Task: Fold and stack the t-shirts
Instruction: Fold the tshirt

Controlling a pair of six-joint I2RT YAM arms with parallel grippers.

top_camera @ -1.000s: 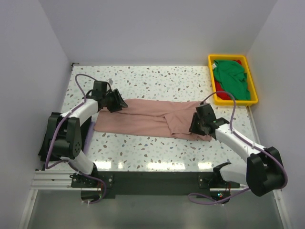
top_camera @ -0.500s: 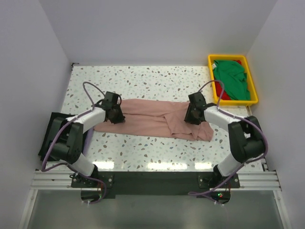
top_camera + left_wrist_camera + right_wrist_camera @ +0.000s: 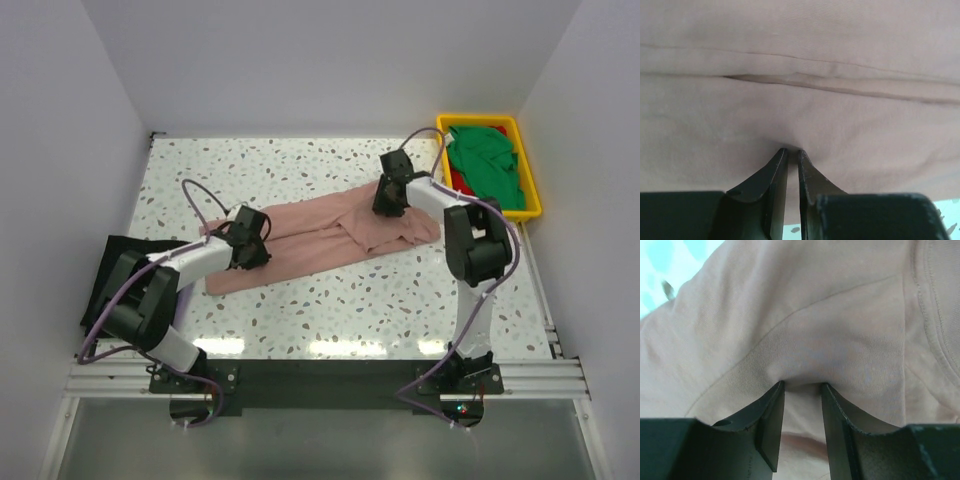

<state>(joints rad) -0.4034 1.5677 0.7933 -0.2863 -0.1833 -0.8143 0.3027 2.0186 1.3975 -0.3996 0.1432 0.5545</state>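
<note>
The pink t-shirt (image 3: 320, 235) lies across the middle of the desk (image 3: 330, 300), from 8 o'clock to 2 o'clock. The left pincer (image 3: 789, 152) pinches its cloth and the right pincer (image 3: 802, 386) rests on it, part open. Move both together, slowly, so the fold lands flat.

The pink t-shirt (image 3: 320, 238) lies slanted (rumpled lengthwise), left gripper (image 3: 255, 250) near its 8 o'clock end, right gripper (image 3: 386, 206) at 2 o'clock.
</note>
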